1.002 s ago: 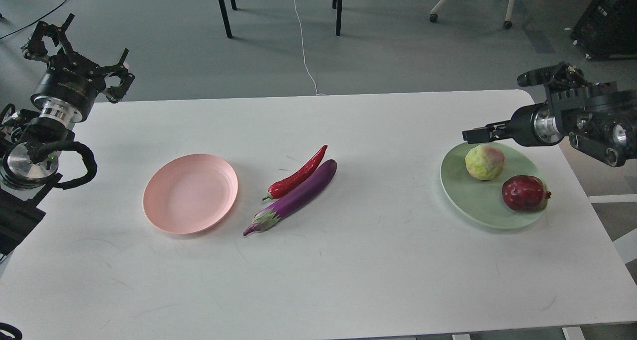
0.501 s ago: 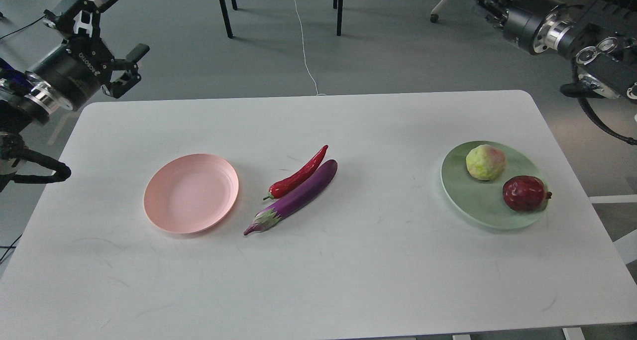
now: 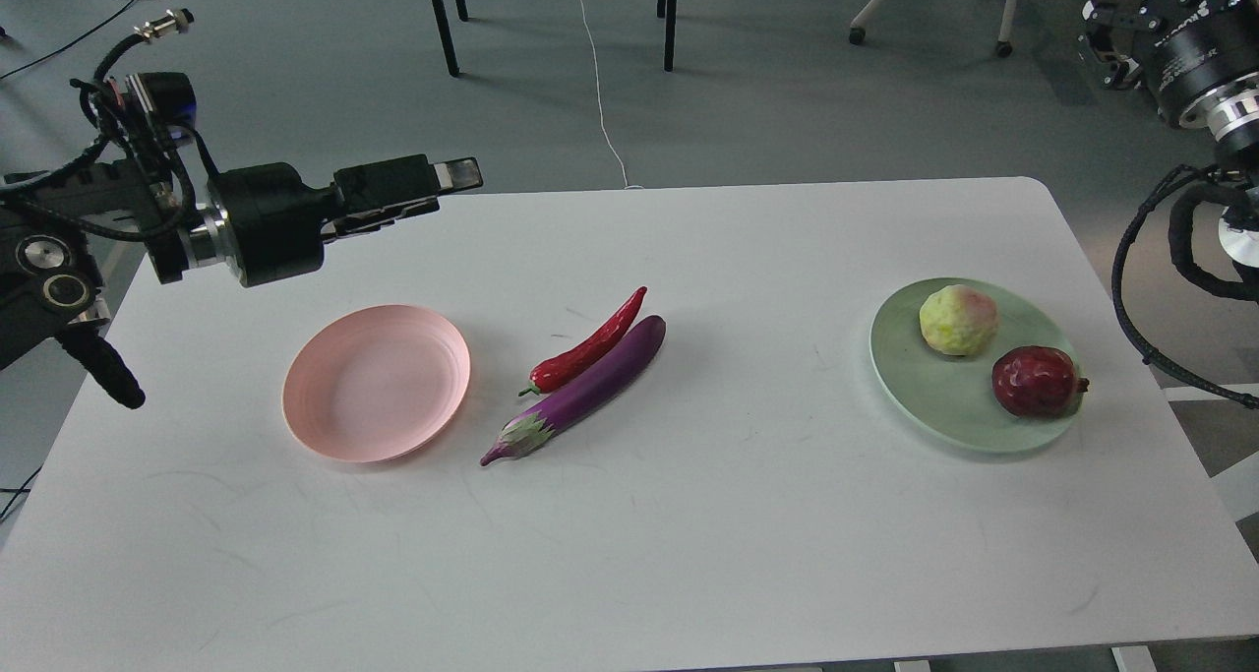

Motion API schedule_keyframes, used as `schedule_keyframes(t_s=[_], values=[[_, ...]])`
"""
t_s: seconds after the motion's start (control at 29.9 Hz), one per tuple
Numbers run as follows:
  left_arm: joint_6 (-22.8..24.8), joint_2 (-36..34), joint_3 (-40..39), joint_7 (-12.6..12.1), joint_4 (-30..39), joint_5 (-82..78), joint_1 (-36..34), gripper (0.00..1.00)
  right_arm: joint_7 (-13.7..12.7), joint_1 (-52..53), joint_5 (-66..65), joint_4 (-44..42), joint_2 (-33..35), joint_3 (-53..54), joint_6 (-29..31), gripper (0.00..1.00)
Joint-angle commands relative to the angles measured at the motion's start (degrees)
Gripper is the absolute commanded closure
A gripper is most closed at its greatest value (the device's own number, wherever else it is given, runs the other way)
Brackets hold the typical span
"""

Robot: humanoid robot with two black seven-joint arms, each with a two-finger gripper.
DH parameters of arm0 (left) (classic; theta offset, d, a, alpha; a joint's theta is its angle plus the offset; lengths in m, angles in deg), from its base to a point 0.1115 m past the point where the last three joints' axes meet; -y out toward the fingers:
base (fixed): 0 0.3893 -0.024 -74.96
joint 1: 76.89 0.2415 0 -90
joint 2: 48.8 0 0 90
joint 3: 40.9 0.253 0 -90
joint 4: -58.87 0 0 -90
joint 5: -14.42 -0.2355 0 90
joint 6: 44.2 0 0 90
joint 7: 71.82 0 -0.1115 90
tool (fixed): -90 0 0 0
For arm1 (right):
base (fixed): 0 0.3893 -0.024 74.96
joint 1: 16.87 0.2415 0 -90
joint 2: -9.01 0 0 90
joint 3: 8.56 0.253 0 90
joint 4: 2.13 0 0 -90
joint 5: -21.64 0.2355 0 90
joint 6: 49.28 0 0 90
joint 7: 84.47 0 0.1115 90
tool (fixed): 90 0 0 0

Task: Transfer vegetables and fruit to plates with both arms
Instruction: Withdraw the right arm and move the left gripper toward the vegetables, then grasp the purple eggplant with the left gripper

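Observation:
The purple eggplant (image 3: 590,382) and the red chili (image 3: 590,345) lie side by side, touching, on the white table (image 3: 689,554) just right of the empty pink plate (image 3: 376,382). The pale yellow-green fruit (image 3: 958,320) and the dark red pomegranate (image 3: 1035,381) sit on the mint green plate (image 3: 939,406) at the right. My left gripper (image 3: 448,188) points right, above the table behind the pink plate, and holds nothing; seen side-on, its gap does not show. My right gripper (image 3: 1116,28) is high at the top right, off the table, dark and partly cut off.
Black furniture legs (image 3: 443,23), a white cable (image 3: 600,91) and a wheeled chair base (image 3: 925,3) stand on the grey floor beyond the table's far edge. Black cable loops (image 3: 1141,288) hang from my right arm past the table's right edge.
My left arm has swung in from the far left corner over the table, its gripper now pointing right. My right arm has risen from the green plate to the top right. The food has not moved.

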Motion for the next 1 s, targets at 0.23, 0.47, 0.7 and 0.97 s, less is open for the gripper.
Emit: schedule_keyframes(t_s=[0.23,0.47,0.7,0.97], values=[[0.0,17.3,9.3,-4.9,-0.7,-40.7,-4.6,0.03,0.3,-18.1,14.9,6.8,3.2,11.0,4.8,0.02],[0.0,23.4,16.6,-4.9,-6.8,-48.3,-4.7,0.18,1.1,-27.7,14.9,7.9,2.5,16.1,4.8,0.02],[-3.4,24.9,22.4,-5.4,-11.0,-49.4,-4.5,0.49,2.2,-31.2,14.9,7.2,2.5,17.0,4.8,0.02],[-3.5,27.0,22.9,-6.7,-14.8,-49.4,-4.5,0.47,2.4,-33.3,14.9,6.9,1.2,17.4,4.8,0.02]])
